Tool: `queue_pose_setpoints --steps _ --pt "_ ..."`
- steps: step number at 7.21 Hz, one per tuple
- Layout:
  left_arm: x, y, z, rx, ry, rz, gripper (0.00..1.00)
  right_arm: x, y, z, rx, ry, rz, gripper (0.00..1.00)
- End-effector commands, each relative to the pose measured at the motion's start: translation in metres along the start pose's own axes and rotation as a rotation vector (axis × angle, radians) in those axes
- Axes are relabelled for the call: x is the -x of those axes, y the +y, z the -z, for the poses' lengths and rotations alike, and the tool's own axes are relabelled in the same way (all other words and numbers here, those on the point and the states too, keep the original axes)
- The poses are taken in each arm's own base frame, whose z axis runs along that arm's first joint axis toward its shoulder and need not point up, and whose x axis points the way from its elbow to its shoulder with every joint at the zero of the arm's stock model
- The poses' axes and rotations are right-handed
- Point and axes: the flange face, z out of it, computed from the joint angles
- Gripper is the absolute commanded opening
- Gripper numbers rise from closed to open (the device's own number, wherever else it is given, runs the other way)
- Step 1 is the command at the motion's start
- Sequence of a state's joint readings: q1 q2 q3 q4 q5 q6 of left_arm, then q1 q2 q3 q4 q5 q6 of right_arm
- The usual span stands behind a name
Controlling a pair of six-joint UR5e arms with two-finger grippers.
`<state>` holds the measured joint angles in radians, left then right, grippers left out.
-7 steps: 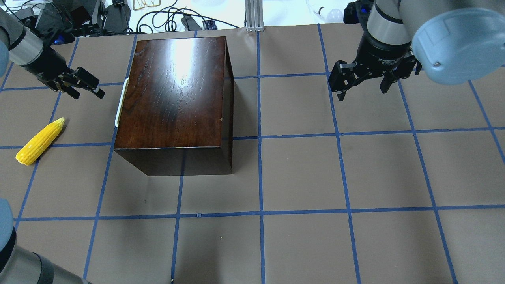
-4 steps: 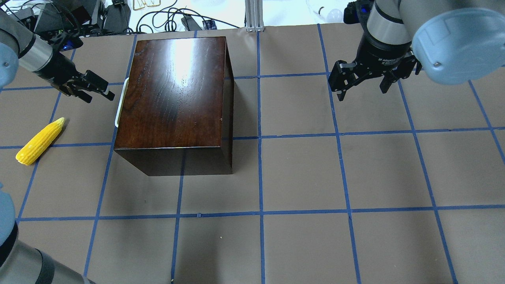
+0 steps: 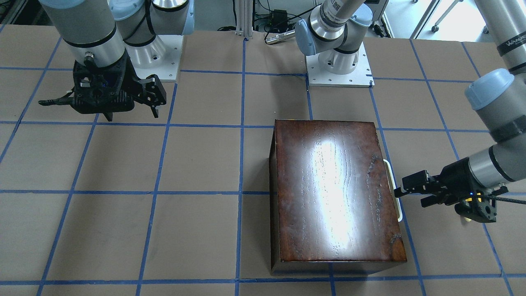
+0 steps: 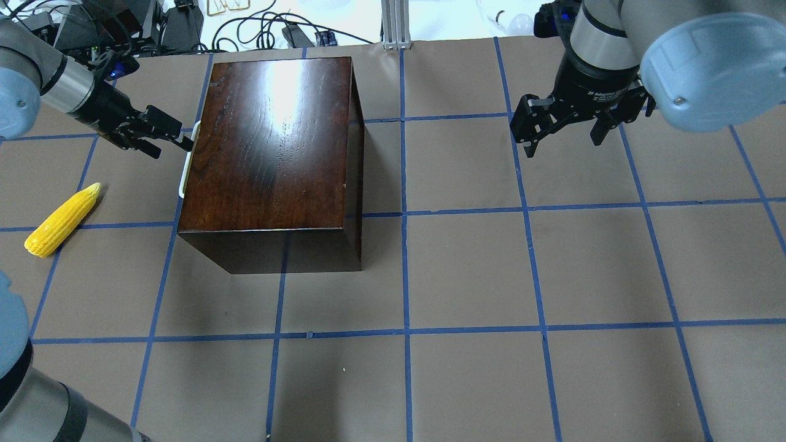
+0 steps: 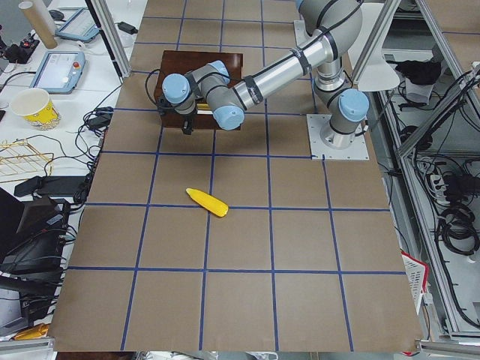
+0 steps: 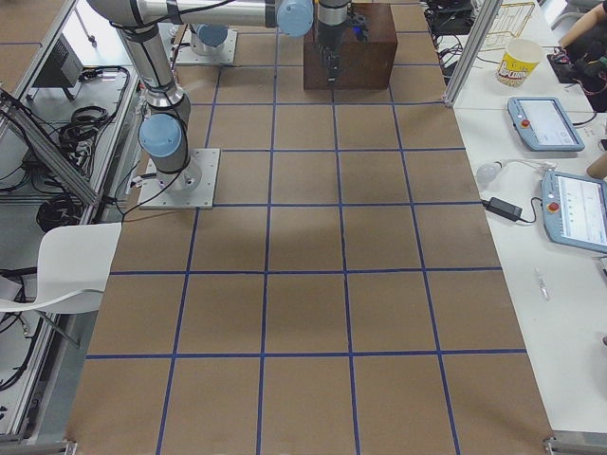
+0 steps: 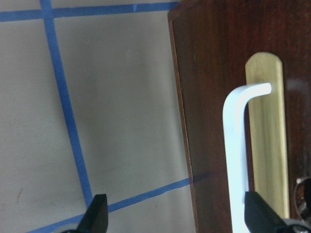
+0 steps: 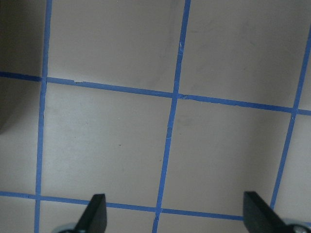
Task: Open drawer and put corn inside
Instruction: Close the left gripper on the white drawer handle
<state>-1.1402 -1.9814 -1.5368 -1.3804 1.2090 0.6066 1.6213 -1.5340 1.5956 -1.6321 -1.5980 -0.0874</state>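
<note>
Presently in hand: the opening of the drawer [image 7: 209, 121]. It is judged shut, with its front flush with the box [image 4: 270, 141], and nothing has been gripped.
Left arm: the left fingers [image 7: 98, 217] are spread wide and empty. The handle [image 7: 233, 160] is seen between them, just beside one finger; whether it is touched cannot be told.
Right arm: the right fingers [image 8: 96, 213] are spread wide and empty, held over bare tabletop [image 4: 466, 270], well apart from the box.
Corn: the corn [image 4: 61, 220] lies on the tabletop on the box's handle side, apart from the box and near the left arm.
Next move: closure on the handle is judged to be called for, then a straight pull away from the box. Because the handle is thin, a centred grip would be needed, and the box might be dragged along.
Materials: the box is glossy dark wood with visible grain and sharp edges. The handle is a smooth white bar, bent at its end, with a pale strip behind it. The corn is yellow, kernel-textured and tapered. The tabletop is matte brown, gridded with blue tape.
</note>
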Motion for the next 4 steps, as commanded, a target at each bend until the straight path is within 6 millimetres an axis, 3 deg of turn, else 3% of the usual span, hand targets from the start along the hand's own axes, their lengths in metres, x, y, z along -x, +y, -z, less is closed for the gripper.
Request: queue_pose_setpoints --steps 1,4 --pt "0.002 -0.002 -0.009 0.010 0.010 0.002 1.00 0.000 0.000 0.000 0.000 0.000 0.000 1.00" --pt "0.008 -0.003 -0.019 0.025 0.018 0.007 1.00 0.000 0.000 0.000 0.000 0.000 0.000 1.00"
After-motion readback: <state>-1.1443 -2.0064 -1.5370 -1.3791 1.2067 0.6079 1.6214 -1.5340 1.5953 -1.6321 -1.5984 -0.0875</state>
